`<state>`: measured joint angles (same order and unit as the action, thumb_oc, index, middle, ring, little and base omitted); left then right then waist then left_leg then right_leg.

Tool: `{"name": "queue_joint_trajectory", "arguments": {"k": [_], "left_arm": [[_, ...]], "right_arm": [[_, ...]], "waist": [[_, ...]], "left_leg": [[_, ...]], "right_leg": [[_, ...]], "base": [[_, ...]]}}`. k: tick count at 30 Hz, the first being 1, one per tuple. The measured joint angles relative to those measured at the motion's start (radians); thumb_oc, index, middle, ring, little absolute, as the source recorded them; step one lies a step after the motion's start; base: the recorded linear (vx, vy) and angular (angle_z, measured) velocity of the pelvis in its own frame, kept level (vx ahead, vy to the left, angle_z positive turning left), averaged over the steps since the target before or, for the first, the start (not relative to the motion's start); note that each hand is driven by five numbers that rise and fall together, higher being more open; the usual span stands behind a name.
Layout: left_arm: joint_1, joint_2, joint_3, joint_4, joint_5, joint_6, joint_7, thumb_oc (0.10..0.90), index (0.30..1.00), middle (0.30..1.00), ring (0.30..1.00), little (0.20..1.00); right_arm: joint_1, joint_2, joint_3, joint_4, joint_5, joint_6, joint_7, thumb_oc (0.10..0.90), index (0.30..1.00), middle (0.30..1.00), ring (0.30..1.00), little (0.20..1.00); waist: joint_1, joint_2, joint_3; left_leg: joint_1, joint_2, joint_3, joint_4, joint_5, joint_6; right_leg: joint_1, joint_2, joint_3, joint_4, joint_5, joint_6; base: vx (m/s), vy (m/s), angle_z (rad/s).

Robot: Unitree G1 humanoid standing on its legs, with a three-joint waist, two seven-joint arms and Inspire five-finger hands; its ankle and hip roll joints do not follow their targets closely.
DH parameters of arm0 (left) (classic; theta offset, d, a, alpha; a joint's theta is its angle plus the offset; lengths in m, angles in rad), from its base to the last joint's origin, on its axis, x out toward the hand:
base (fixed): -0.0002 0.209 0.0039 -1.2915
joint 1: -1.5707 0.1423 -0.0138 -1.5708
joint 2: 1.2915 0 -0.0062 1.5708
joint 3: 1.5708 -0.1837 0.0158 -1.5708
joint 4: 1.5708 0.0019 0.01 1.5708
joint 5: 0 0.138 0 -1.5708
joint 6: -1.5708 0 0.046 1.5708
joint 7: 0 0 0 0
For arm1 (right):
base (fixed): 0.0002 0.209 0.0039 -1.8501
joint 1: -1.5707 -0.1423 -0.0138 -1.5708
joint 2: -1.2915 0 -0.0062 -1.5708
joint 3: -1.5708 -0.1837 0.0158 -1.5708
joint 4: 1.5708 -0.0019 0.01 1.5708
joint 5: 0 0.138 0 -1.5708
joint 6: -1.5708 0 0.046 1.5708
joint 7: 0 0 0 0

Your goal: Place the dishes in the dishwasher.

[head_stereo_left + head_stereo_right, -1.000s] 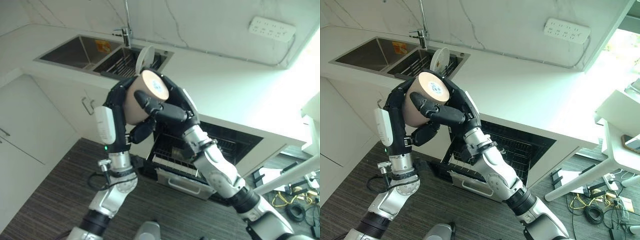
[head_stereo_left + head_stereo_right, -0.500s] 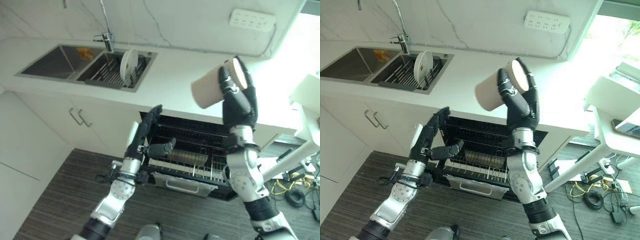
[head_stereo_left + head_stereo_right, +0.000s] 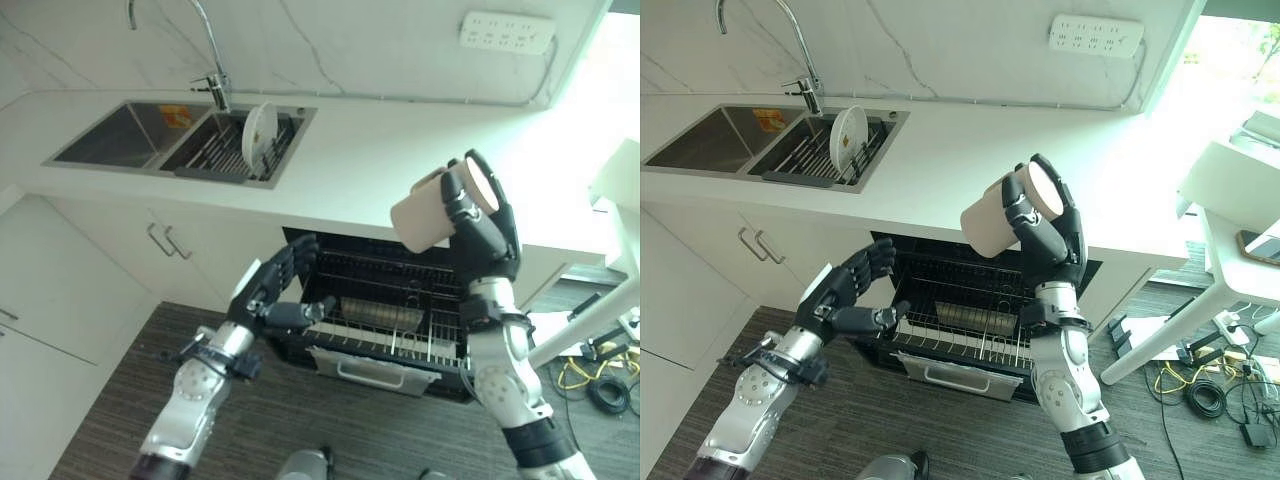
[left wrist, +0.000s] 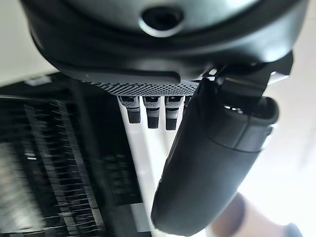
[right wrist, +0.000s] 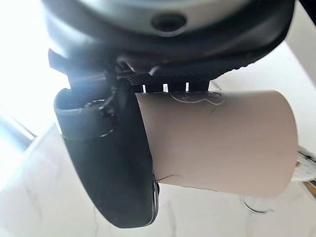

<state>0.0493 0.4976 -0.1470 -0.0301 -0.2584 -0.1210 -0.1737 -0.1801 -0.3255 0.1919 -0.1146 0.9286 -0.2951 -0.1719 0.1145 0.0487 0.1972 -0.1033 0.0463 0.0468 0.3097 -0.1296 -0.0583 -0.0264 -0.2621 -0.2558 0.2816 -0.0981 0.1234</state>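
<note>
One dish is in hand and none of the visible ones sits in the machine yet. From the left eye view, the right hand [image 3: 482, 225] holds a pale beige cylindrical cup [image 3: 428, 215] high above the white stone countertop [image 3: 370, 150], its fingers curled round the cup's base end; below, the pulled-out wire rack [image 3: 385, 325] of the open black dishwasher [image 3: 400, 300] looks bare apart from its own tines (I cannot make out any dish among them); the left hand [image 3: 275, 295] hovers at the left end of the rack, fingers spread and relaxed, holding nothing.

From the right eye view, a round white plate [image 3: 847, 134] stands upright in the steel sink [image 3: 770, 140] on its draining grid, well apart from both hands, so it remains to be loaded.

In the left wrist view, the left hand's fingers [image 4: 150, 112] are straight, with the dark rack beyond them.

In the right wrist view, the thumb [image 5: 123, 163] is clamped against the cup's side; by my judgement, lowering the cup into the rack comes next, then the plate.
</note>
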Motion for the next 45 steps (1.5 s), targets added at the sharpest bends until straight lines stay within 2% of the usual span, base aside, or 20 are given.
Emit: {"name": "queue_joint_trajectory", "arguments": {"k": [4,5,8,10,12,16,18,21,23,26,28,31,35,38,40,45], "left_arm": [[0.014,0.015,-0.016,0.084,0.183,0.010,-0.008,0.800,0.900,0.900,0.900,0.900],[0.014,0.046,-0.019,0.121,0.273,0.010,-0.002,0.800,0.900,0.900,0.900,0.900],[0.014,0.110,-0.019,0.176,0.405,0.006,0.041,0.800,0.900,0.900,0.900,0.900],[0.012,0.123,-0.020,0.190,0.430,0.004,0.041,0.800,0.900,0.900,0.900,0.900],[0.006,0.123,-0.050,0.191,0.448,-0.008,0.038,0.800,0.900,0.900,0.900,0.900],[-0.039,0.125,-0.164,0.208,0.560,-0.061,0.037,0.800,0.900,0.900,0.900,0.900],[-0.045,0.136,-0.174,0.208,0.570,-0.068,0.050,0.800,0.900,0.900,0.900,0.900],[-0.121,0.202,-0.215,0.210,0.589,-0.075,0.112,0.800,0.900,0.900,0.900,0.900],[-0.197,0.207,-0.244,0.235,0.589,-0.074,0.145,0.800,0.900,0.900,0.900,0.900],[-0.287,0.208,-0.259,0.241,0.587,-0.078,0.149,0.800,0.900,0.900,0.900,0.900],[-0.322,0.211,-0.265,0.252,0.587,-0.080,0.149,0.800,0.900,0.900,0.900,0.900],[-0.385,0.259,-0.333,0.255,0.587,-0.079,0.147,0.800,0.900,0.900,0.900,0.900],[-0.470,0.283,-0.392,0.260,0.586,-0.076,0.141,0.800,0.900,0.900,0.900,0.900],[-0.489,0.284,-0.395,0.261,0.578,-0.075,0.135,0.800,0.900,0.900,0.900,0.900],[-0.529,0.296,-0.406,0.261,0.577,-0.075,0.119,0.800,0.900,0.900,0.900,0.900],[-0.537,0.324,-0.408,0.231,0.576,-0.055,0.076,0.800,0.900,0.900,0.900,0.900]], "right_arm": [[0.035,-0.010,0.001,0.013,-0.004,0.052,0.042,0.400,0.300,0.300,0.300,0.300],[0.050,-0.026,0.003,0.039,-0.005,0.068,0.075,0.400,0.300,0.300,0.300,0.300],[0.083,-0.058,-0.001,0.126,-0.004,0.116,0.109,0.400,0.300,0.300,0.300,0.300],[0.095,-0.088,0.004,0.189,-0.027,0.167,0.128,0.400,0.300,0.300,0.300,0.300],[0.096,-0.093,0.013,0.215,-0.064,0.189,0.148,0.400,0.300,0.300,0.300,0.300],[0.087,-0.095,0.051,0.251,-0.171,0.193,0.181,0.400,0.300,0.300,0.300,0.300],[0.084,-0.107,0.053,0.259,-0.203,0.194,0.187,0.400,0.300,0.300,0.300,0.300],[-0.006,-0.175,0.063,0.310,-0.223,0.198,0.197,0.400,0.300,0.300,0.300,0.300],[-0.102,-0.203,0.070,0.393,-0.223,0.222,0.199,0.400,0.300,0.300,0.300,0.300],[-0.232,-0.227,0.069,0.496,-0.224,0.257,0.197,0.400,0.300,0.300,0.300,0.300],[-0.278,-0.232,0.071,0.527,-0.243,0.282,0.196,0.400,0.300,0.300,0.300,0.300],[-0.339,-0.240,0.085,0.636,-0.262,0.295,0.211,0.400,0.300,0.300,0.300,0.300],[-0.422,-0.289,0.086,0.781,-0.261,0.314,0.216,0.400,0.300,0.300,0.300,0.300],[-0.462,-0.290,0.081,0.788,-0.262,0.314,0.219,0.400,0.300,0.300,0.300,0.300],[-0.514,-0.305,0.081,0.797,-0.260,0.324,0.215,0.400,0.300,0.300,0.300,0.300],[-0.563,-0.305,0.049,0.862,-0.204,0.367,0.185,0.400,0.300,0.300,0.300,0.300]], "waist": [[-0.004,0.000,0.000],[-0.008,0.000,0.000],[-0.012,-0.003,-0.002],[-0.016,-0.004,-0.002],[-0.018,-0.005,-0.002],[-0.031,-0.005,-0.002],[-0.032,-0.005,-0.002],[-0.034,-0.003,-0.001],[-0.033,0.003,0.006],[-0.034,0.025,0.076],[-0.038,0.031,0.115],[-0.052,0.028,0.174],[-0.058,0.041,0.258],[-0.057,0.045,0.268],[-0.054,0.060,0.299],[-0.046,0.071,0.305]], "left_leg": [[0.000,0.000,0.000,0.000,0.000,0.000],[0.002,0.001,0.001,0.000,0.000,0.000],[0.001,0.002,0.000,0.000,0.000,0.000],[0.000,0.002,0.000,0.000,0.000,0.000],[0.000,0.002,0.001,0.000,0.000,0.000],[0.000,0.002,0.001,0.000,0.000,0.000],[-0.006,0.001,0.000,0.000,0.000,0.000],[-0.100,-0.005,0.000,0.004,0.034,0.001],[-0.146,-0.010,-0.005,-0.001,0.060,0.003],[-0.157,-0.011,-0.004,-0.012,0.080,0.004],[-0.158,-0.012,-0.002,-0.027,0.091,0.007],[-0.179,-0.012,0.004,-0.035,0.105,0.006],[-0.191,-0.021,0.008,-0.040,0.116,0.007],[-0.184,-0.023,0.009,-0.055,0.119,0.007],[-0.155,-0.033,0.008,-0.073,0.126,0.010],[-0.154,-0.045,0.006,-0.091,0.141,0.016]], "right_leg": [[-0.001,0.000,0.002,0.001,0.000,0.000],[-0.001,0.000,0.003,0.002,-0.001,0.001],[-0.001,0.002,0.003,0.003,-0.001,0.001],[-0.002,0.002,0.003,0.003,-0.001,0.001],[-0.002,0.002,0.003,0.003,-0.001,0.001],[-0.002,0.001,0.004,0.005,-0.001,0.001],[-0.013,0.000,0.008,0.010,-0.002,0.001],[-0.132,-0.008,0.021,0.051,0.005,0.000],[-0.184,-0.011,0.021,0.063,0.014,-0.001],[-0.206,-0.013,0.030,0.072,0.024,-0.003],[-0.215,-0.013,0.033,0.069,0.032,-0.006],[-0.245,-0.012,0.043,0.075,0.042,-0.008],[-0.259,-0.019,0.045,0.065,0.057,-0.004],[-0.258,-0.021,0.045,0.061,0.057,-0.004],[-0.236,-0.031,0.044,0.061,0.055,0.000],[-0.236,-0.040,0.042,0.053,0.058,0.007]], "base": [[0.04,0.000,-0.01],[0.08,-0.025,-0.01],[0.07,-0.020,0.00],[0.08,0.001,0.01],[0.09,0.008,0.00],[0.09,0.022,0.00],[-0.08,0.035,-0.05],[-0.19,0.034,0.01],[-0.12,0.015,0.09],[-0.08,0.017,-0.01],[-0.09,0.039,-0.04],[-0.06,0.065,-0.05],[-0.05,0.068,-0.01],[0.00,0.069,0.02],[-0.01,0.074,0.06],[-0.01,0.043,0.05]]}}
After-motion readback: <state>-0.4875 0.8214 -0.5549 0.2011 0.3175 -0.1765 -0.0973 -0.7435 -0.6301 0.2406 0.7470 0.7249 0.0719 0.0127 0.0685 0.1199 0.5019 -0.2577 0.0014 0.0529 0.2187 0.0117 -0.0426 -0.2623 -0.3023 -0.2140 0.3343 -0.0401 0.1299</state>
